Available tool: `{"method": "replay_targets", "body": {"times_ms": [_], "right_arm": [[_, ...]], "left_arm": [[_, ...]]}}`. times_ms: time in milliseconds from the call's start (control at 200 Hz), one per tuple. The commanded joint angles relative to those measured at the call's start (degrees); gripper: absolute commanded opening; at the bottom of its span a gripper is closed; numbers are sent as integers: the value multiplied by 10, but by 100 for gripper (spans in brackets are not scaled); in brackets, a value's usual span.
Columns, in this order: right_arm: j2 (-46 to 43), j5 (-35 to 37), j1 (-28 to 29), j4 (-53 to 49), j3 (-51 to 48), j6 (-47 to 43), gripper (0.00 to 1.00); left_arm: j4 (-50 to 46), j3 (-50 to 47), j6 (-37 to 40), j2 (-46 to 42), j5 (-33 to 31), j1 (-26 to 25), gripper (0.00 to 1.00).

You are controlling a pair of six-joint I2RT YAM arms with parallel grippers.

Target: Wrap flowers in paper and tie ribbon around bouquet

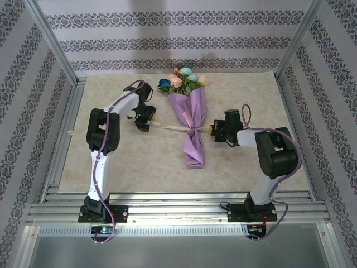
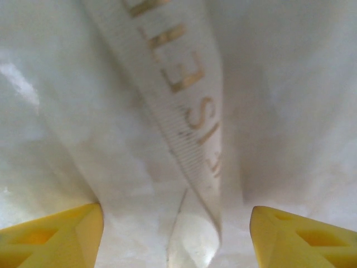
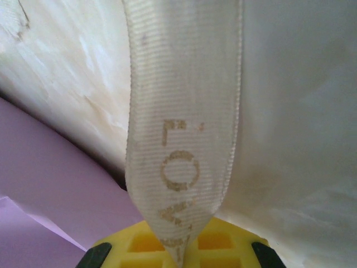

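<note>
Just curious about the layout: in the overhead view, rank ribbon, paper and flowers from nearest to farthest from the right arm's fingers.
1. ribbon, pinched in the right fingers.
2. paper, just to their left.
3. flowers, at the wrap's far, wide end.

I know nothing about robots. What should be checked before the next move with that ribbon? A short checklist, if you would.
1. Right gripper clamped on the ribbon: ok.
2. Left gripper gripping the ribbon: not ok. Its jaws stand open and the ribbon lies loose between them.
3. Ribbon cinched around the waist of the bouquet: ok.
4. Ribbon tied off: cannot tell.
5. Flowers showing at the bouquet's wide end: ok.
</note>
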Motion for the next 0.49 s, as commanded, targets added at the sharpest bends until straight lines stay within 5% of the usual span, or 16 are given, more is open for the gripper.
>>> {"method": "replay_targets", "body": {"times_ms": [0,490], "right_arm": [[-13,2,8,-12,-15,-13,0],[-7,3,17,-14,-11,-13,0]], "left_arm": [[-4,24,-8,-1,-27,-2,72],[15,16,-19,47,26,-6,41]]}}
